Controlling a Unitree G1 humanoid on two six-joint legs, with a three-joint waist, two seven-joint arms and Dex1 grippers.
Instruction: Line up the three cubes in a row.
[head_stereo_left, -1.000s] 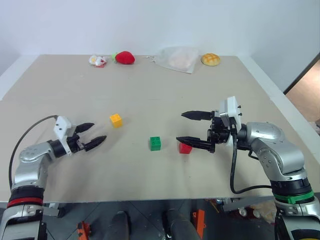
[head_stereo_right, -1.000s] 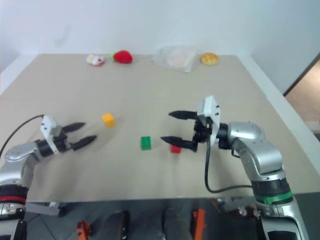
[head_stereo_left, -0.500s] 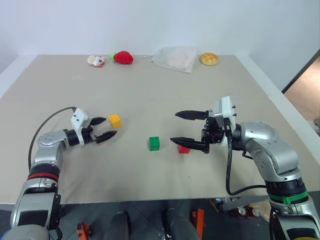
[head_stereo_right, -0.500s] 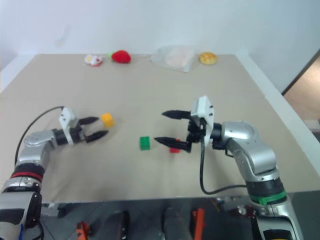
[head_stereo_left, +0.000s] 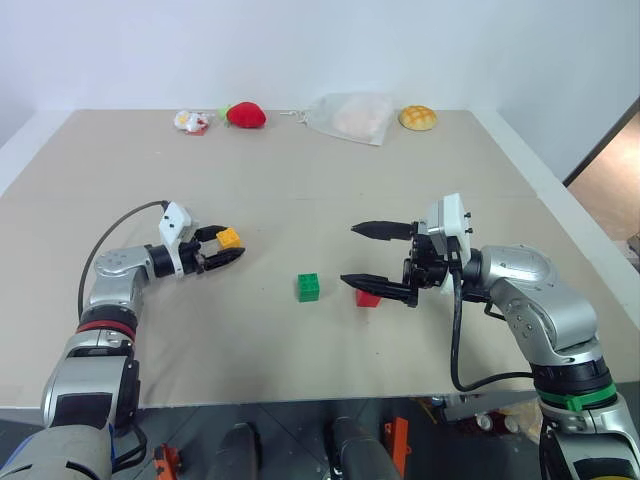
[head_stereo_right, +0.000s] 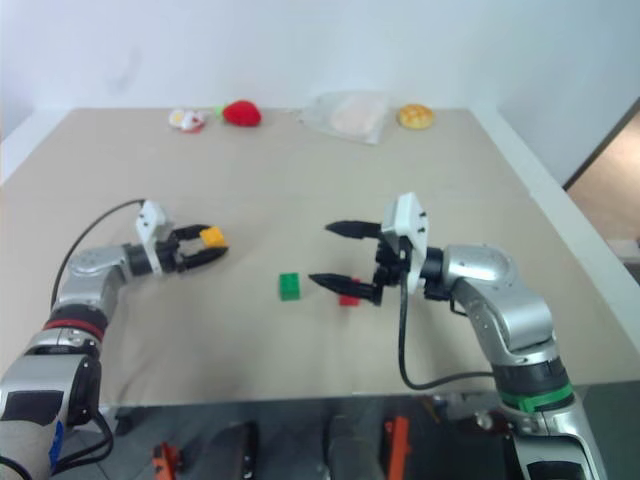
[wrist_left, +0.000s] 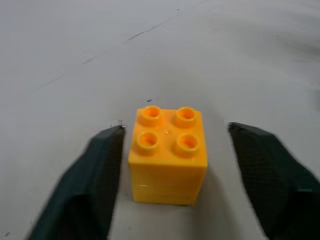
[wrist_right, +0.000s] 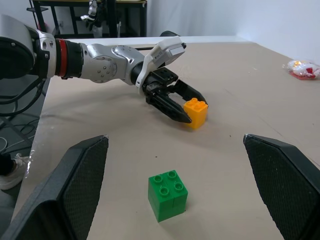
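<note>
Overhead, the left end effector (head_stereo_left: 226, 248) brackets the yellow-orange cube (head_stereo_left: 230, 238) at nine o'clock on the surface (head_stereo_left: 300, 180), fingers narrowed; the right end effector (head_stereo_left: 363, 254) gapes wide over the red cube (head_stereo_left: 368, 298), the green cube (head_stereo_left: 308, 287) just left. Three cubes, one per colour. Left wrist: one finger (wrist_left: 95, 170) touches the yellow-orange cube, the other stands just apart. Right wrist: wide fingers frame the green cube.

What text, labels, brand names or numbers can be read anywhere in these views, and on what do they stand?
None can be read.
The yellow-orange cube, green cube and red cube show plain faces and studs, with no lettering visible.
The small wrapped item at the table's far edge has a red and white pattern, too small to read.
The left hand and right hand show no markings.
</note>
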